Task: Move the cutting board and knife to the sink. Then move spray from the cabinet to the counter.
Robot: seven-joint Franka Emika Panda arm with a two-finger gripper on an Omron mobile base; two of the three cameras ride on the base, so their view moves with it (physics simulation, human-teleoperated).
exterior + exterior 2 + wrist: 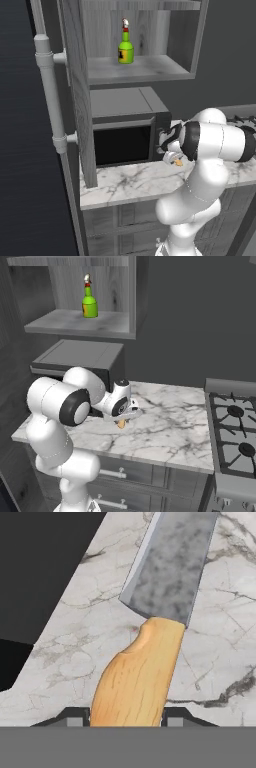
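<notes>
Knife (pixel 145 662) lies on the marble counter (pixel 170 431) by the microwave (pixel 125 135), its wooden handle between the gripper (pixel 127 717) fingertips, jaws narrowed against it; whether the grip is firm, cannot tell. Spray (pixel 125 47) stands in the cabinet (pixel 145 70) niche above. By the look of it, knife not yet at sink, spray move untouched.
</notes>
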